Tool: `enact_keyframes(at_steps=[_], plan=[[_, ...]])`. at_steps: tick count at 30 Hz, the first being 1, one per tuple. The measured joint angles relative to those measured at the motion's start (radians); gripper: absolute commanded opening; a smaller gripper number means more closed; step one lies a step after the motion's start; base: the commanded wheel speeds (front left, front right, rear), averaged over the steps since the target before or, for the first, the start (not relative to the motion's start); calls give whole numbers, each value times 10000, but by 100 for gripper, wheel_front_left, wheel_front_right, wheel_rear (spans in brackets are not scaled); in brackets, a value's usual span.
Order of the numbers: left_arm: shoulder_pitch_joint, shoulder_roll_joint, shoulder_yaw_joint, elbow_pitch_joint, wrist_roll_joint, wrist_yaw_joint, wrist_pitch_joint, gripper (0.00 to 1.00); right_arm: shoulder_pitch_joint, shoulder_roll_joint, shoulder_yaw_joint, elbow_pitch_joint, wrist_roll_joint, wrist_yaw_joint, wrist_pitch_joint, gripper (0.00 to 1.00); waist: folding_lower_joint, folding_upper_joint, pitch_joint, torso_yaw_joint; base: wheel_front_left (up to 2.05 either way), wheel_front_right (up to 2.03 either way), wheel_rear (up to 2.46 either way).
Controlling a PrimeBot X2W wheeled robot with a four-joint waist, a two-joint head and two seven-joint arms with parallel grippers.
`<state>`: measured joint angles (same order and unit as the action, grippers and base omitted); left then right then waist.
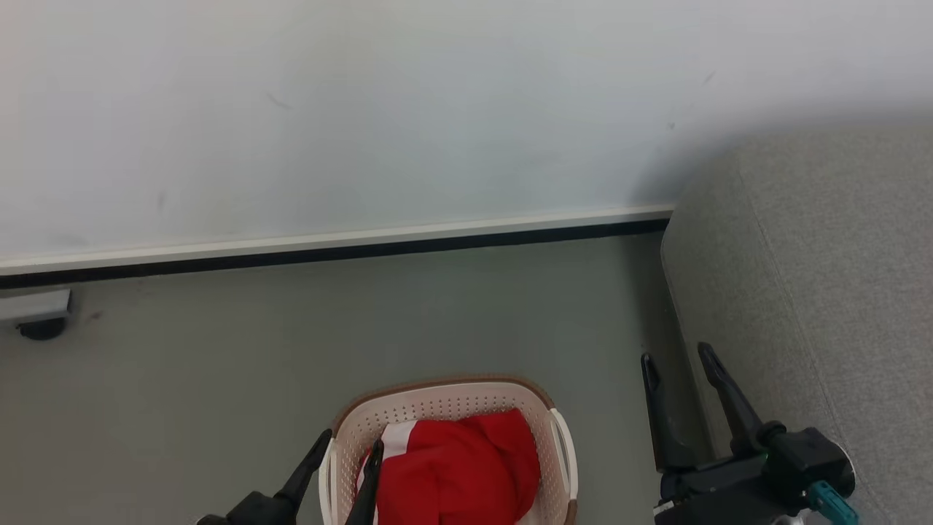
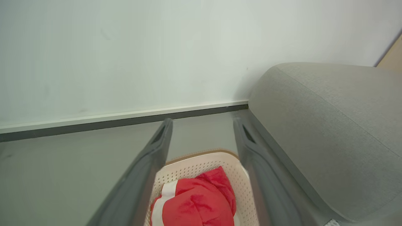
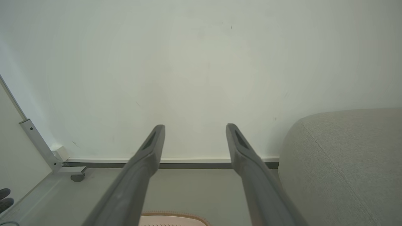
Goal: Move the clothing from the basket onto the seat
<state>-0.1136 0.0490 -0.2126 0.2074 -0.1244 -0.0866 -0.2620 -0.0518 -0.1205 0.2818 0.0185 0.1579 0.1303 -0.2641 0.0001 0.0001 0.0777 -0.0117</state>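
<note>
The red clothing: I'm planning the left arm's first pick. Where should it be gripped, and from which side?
Probably pinch the raised crumpled hump of the clothing, coming down through the open top of the basket: its walls block the sides, and bunched folds suit the open left gripper over its left rim.

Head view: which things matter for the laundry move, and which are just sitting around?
Job:
- clothing, red, in the basket
- basket
- seat
- left gripper, open at the basket's rim
- right gripper, open beside the seat

Lying about:
- wall
- skirting
- floor
- metal foot with caster
</note>
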Motion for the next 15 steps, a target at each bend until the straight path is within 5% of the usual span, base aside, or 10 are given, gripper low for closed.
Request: enact_keyframes(at_steps=[15], plan=[[-2537, 117, -1126, 2836, 372, -414, -2, 100, -1786, -61, 604, -305, 174, 0, 0, 100, 2, 1, 2013, -526, 0, 0, 0]])
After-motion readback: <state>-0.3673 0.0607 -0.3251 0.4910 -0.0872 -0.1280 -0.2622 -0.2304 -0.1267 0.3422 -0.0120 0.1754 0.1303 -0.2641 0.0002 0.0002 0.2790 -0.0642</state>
